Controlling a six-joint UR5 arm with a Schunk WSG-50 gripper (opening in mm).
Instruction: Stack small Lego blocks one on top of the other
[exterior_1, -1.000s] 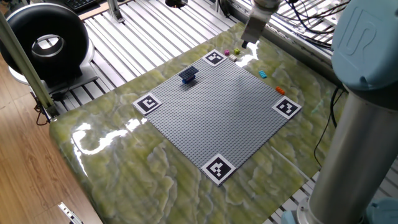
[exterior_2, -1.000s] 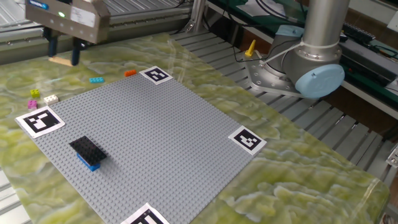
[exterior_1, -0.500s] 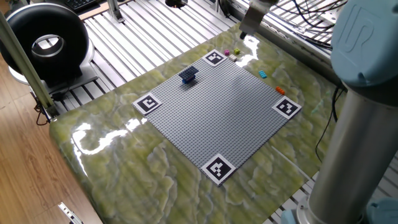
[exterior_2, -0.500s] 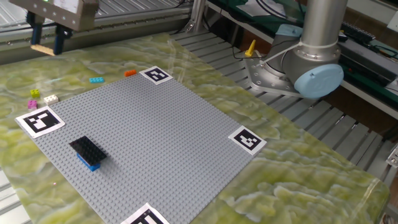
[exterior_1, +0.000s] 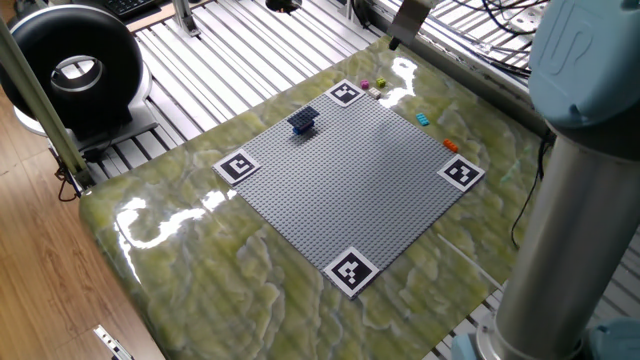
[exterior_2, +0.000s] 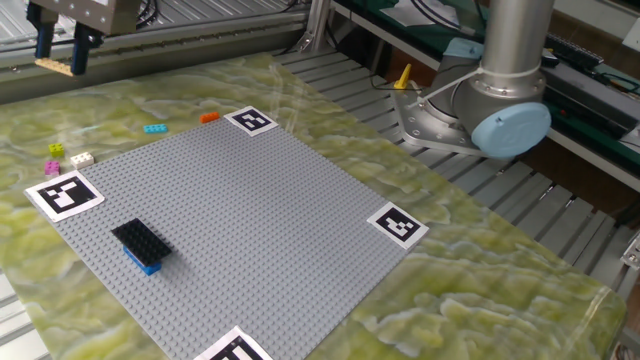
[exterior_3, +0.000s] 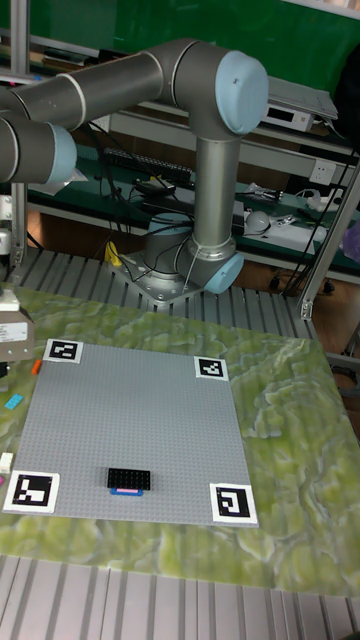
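Note:
My gripper (exterior_2: 60, 62) hangs high over the table's far left corner in the other fixed view, shut on a thin tan Lego block (exterior_2: 55, 67) that sits crosswise at its fingertips. In one fixed view the gripper (exterior_1: 392, 43) is at the top edge and the held block is too small to make out. Loose small blocks lie on the table beside the grey baseplate (exterior_2: 250, 220): cyan (exterior_2: 155, 128), orange (exterior_2: 209, 117), magenta (exterior_2: 55, 150) and whitish (exterior_2: 82, 158). A black plate on a blue brick (exterior_2: 140, 243) stands on the baseplate.
Black-and-white marker squares (exterior_2: 64, 193) sit at the baseplate's corners. The arm's base (exterior_2: 480, 110) stands beyond the table's right side. A black round device (exterior_1: 70, 65) and slotted metal framing surround the green marbled table (exterior_1: 200, 260).
The gripper has risen and drifted away from the baseplate, toward the upper left in the other fixed view, carrying the tan block off the table. The loose blocks have not moved.

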